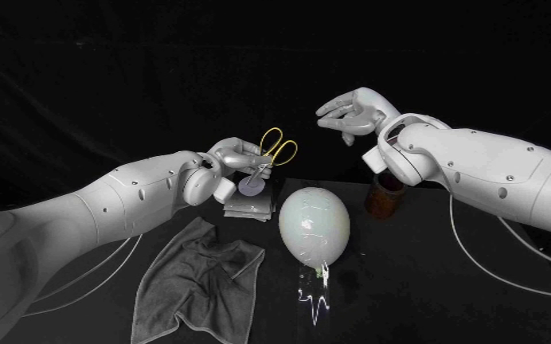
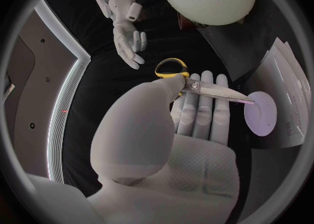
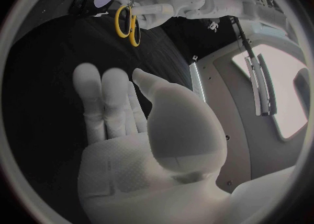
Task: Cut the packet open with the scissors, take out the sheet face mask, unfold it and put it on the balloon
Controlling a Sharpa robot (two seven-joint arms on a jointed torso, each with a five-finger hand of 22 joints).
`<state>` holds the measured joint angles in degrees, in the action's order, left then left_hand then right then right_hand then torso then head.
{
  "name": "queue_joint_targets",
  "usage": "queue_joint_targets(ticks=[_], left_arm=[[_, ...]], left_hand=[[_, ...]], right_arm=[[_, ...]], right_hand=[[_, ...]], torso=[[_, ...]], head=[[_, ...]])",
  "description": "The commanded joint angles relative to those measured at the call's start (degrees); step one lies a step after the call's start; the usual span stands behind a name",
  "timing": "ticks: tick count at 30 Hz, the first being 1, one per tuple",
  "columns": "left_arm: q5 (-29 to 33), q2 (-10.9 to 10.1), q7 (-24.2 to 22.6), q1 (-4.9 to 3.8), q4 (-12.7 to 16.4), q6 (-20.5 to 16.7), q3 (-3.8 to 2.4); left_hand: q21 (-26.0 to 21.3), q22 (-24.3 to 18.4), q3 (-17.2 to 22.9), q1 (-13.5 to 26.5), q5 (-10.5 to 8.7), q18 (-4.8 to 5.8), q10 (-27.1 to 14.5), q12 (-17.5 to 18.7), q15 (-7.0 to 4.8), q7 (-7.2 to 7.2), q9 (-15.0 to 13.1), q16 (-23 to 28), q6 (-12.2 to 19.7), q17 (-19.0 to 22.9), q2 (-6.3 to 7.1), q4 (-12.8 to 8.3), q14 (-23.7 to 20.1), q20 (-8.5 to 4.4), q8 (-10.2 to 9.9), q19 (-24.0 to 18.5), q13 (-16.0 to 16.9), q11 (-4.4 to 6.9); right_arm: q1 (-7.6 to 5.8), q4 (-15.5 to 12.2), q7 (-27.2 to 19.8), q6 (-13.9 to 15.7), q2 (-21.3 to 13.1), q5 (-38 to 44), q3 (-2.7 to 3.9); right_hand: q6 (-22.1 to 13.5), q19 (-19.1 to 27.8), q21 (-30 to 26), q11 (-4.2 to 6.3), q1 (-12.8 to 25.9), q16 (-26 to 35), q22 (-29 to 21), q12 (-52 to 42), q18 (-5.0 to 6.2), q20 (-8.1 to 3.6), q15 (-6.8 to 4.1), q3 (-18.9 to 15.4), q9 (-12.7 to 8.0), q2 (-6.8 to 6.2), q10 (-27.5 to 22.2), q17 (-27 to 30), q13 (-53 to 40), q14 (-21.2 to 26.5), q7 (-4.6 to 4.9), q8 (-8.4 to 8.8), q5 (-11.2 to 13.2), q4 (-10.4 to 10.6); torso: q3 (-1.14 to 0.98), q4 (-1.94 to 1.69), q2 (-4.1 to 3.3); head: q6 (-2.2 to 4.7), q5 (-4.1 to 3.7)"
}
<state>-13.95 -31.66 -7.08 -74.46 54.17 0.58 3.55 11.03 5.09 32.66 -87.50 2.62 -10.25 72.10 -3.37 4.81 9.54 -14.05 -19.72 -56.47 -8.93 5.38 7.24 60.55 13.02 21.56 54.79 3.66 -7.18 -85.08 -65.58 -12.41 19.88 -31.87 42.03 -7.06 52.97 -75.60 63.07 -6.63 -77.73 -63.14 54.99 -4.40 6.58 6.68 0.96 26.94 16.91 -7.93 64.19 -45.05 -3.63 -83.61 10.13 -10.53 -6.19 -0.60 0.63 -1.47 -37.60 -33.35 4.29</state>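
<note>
Pinching the yellow-handled scissors (image 1: 275, 151), the left hand (image 1: 231, 158) points their blades down at the packet (image 1: 251, 205), lying on the counter (image 1: 436, 288) at ten o'clock from the balloon (image 1: 314, 224). The right hand (image 1: 358, 115) hangs at one o'clock, empty, fingers spread.

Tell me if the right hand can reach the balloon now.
Probably yes: the right hand hangs open and empty, and nothing lies between it and the balloon below.
</note>
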Motion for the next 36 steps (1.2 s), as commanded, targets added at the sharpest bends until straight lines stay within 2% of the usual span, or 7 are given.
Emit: queue_joint_targets(ticks=[1,4,9,11,20,28,36], left_arm=[[-1.0,-0.2,1.1,-0.11,0.8,1.7,-0.07],[-1.0,-0.3,1.4,-0.11,1.4,1.9,-0.07],[-1.0,-0.6,1.9,-0.11,2.4,2.2,-0.07],[-1.0,-0.6,2.1,-0.11,2.6,2.2,-0.07],[-0.6,-0.8,2.7,-0.13,3.0,1.9,-0.09],[-1.4,-1.1,3.2,-0.14,4.6,1.8,-0.09],[-1.7,-1.4,3.3,-0.15,5.7,1.7,-0.09]], left_hand=[[0.5,0.2,0.1,0.7,0.19,-0.32,1.3,-0.3,-0.06,0.16,-7.0,0.0,0.4,-0.1,-0.23,-0.6,0.7,-0.15,0.7,0.7,0.0,0.94],[0.9,0.3,0.2,0.9,0.18,-0.32,1.3,-0.2,-0.18,0.18,-7.1,0.0,0.5,-0.3,-0.37,-0.9,1.3,-0.37,0.7,1.0,0.0,0.95],[1.5,0.6,0.2,1.4,0.18,-0.29,1.5,-0.3,-0.38,0.17,-7.3,0.0,0.5,-0.4,-0.55,-1.4,2.1,-0.74,0.7,1.6,0.0,1.02],[1.8,0.7,0.2,1.7,0.18,-0.26,1.8,-0.4,-0.47,0.13,-7.4,0.1,0.5,-0.5,-0.66,-1.7,2.4,-0.91,0.7,1.8,0.1,1.10],[2.5,1.1,0.2,2.2,0.18,-0.22,2.2,-0.4,-0.61,0.04,-7.6,0.2,0.6,-0.7,-0.89,-2.2,2.9,-1.21,0.7,2.2,0.1,1.23],[2.6,1.1,0.2,2.3,0.17,-0.20,2.3,-0.4,-0.64,0.02,-7.7,0.3,0.5,-0.7,-0.91,-2.3,3.0,-1.27,0.7,2.3,0.1,1.26],[2.7,1.2,0.2,2.4,0.18,-0.19,2.4,-0.4,-0.66,0.00,-7.7,0.3,0.5,-0.7,-0.93,-2.4,3.1,-1.30,0.8,2.3,0.1,1.27]], right_arm=[[-0.53,-2.8,-0.5,-2.8,-0.4,23.0,-0.01],[-0.86,-5.6,1.3,-2.0,-0.3,33.6,-0.07],[-1.07,-8.5,5.6,-1.0,0.8,46.0,-0.51],[-1.08,-8.8,7.7,0.6,1.6,49.2,-0.71],[-0.68,-8.3,12.1,4.3,4.6,55.6,-1.12],[0.00,-7.7,14.1,3.2,6.0,59.1,-1.22],[0.30,-6.7,14.7,-0.9,6.5,59.9,-1.43]], right_hand=[[0.8,-4.0,9.4,0.29,0.2,-8.9,11.3,0.3,-2.11,-0.07,0.14,1.7,-0.2,-0.87,1.1,-11.4,0.0,-3.0,-0.08,0.36,0.0,0.1],[1.7,-5.0,14.0,0.49,0.3,-12.2,17.0,0.7,-2.84,0.15,0.17,4.5,-0.2,-1.72,2.0,-14.1,0.0,-2.0,-0.35,0.67,-0.1,0.2],[1.5,-4.7,15.3,0.51,1.0,-13.6,18.4,0.9,-2.91,0.43,0.36,6.0,-0.2,-2.92,0.8,-15.1,0.1,-1.5,-0.52,1.13,0.6,0.5],[0.3,-4.6,15.7,0.47,1.8,-14.4,19.0,0.9,-2.93,0.57,0.58,6.1,-0.4,-3.36,-0.1,-16.0,0.1,-1.5,-0.43,1.90,3.0,1.1],[-1.4,-3.6,15.3,0.59,2.0,-15.2,18.6,1.0,-2.64,0.41,0.29,4.7,-0.6,-4.60,-4.4,-16.6,0.1,-1.4,-0.97,2.90,3.3,1.3],[-3.2,-2.3,14.4,2.70,1.3,-15.4,17.7,1.0,-2.27,-1.74,-2.37,2.3,-0.7,-4.71,-9.3,-16.8,0.1,-1.5,-3.03,3.92,3.3,1.2],[-2.8,-1.9,13.8,2.79,0.9,-16.0,17.1,0.5,-2.11,-2.25,-2.47,1.3,-0.5,-4.16,-9.5,-17.8,-0.1,-1.9,-3.19,3.70,3.3,1.3]], torso=[[-0.04,-0.01,-0.06],[-0.05,-0.06,-0.10],[0.05,-0.16,-0.06],[0.07,-0.17,-0.07],[0.08,-0.26,-0.11],[0.07,-0.31,-0.07],[0.17,-0.20,-0.07]], head=[[0.11,0.18],[0.09,0.08],[0.01,0.11],[0.02,0.03],[0.08,0.06],[-0.17,0.08],[-0.34,0.20]])
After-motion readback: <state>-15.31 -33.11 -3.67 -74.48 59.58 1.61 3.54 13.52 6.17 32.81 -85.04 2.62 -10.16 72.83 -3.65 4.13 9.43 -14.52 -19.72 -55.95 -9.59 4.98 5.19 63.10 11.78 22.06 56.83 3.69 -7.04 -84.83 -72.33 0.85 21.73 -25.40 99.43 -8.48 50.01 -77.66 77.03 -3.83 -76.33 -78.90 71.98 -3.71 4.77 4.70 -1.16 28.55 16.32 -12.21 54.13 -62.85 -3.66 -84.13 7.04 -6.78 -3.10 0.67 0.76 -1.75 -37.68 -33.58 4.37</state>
